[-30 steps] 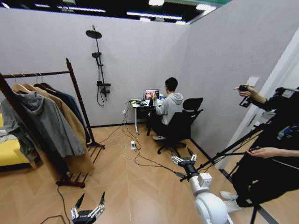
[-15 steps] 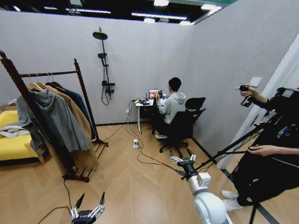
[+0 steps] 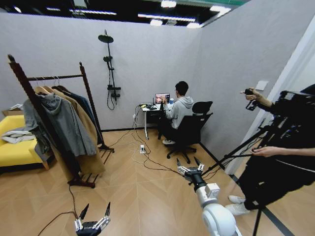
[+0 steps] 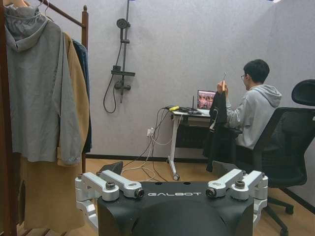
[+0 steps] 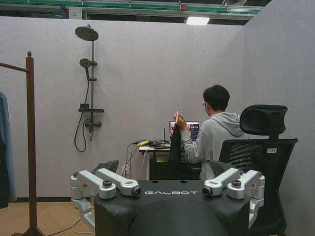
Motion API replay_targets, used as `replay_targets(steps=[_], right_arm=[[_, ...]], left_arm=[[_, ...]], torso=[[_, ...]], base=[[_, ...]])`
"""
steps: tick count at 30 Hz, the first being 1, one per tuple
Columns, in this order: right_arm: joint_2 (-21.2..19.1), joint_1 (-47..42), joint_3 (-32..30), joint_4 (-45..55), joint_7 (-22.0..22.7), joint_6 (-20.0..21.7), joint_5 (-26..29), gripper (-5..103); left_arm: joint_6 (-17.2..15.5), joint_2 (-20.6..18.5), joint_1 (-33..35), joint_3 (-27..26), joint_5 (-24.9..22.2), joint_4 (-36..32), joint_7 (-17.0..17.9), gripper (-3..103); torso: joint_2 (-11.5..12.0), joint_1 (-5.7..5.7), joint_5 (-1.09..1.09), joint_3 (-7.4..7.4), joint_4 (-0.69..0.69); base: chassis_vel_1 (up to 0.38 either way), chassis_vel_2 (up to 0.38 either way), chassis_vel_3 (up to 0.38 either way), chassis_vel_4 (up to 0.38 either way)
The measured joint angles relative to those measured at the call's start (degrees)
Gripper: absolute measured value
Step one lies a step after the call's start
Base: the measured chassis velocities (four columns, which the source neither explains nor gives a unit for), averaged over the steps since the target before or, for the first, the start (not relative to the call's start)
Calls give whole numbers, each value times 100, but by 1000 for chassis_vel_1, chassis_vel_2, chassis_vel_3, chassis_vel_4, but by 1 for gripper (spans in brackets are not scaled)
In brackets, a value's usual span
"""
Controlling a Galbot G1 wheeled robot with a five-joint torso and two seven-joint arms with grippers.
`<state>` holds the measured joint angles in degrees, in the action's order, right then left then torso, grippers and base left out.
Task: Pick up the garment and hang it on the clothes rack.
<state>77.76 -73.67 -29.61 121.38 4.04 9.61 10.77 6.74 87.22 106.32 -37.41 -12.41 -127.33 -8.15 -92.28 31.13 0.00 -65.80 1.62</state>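
Garment [image 3: 84, 104] behind tan coat [image 3: 81, 129]

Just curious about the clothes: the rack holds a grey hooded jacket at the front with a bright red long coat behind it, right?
Not quite. The long coat behind the grey hooded jacket on the clothes rack is tan, not bright red, as the left wrist view shows.

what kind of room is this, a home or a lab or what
Most likely a mock-up room in a lab or studio, not a home. Plain partition walls carry a shower fitting over wooden flooring, a clothes rack stands beside a desk trailing cables, and a camera tripod films.
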Motion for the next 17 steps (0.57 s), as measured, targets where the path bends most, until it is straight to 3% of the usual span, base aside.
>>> replay_targets(steps=[10,17], right_arm=[[71,-42,60,3,-123,18,2,100],[166,-116,213,185,-330,578,225,100]], left_arm=[[0,0,0,0,0,0,0,100],[0,0,0,0,0,0,0,100]], torso=[[2,4,0,-1,-1],[1,3,0,-1,0]], base=[[1,6,12,4],[0,0,0,0]])
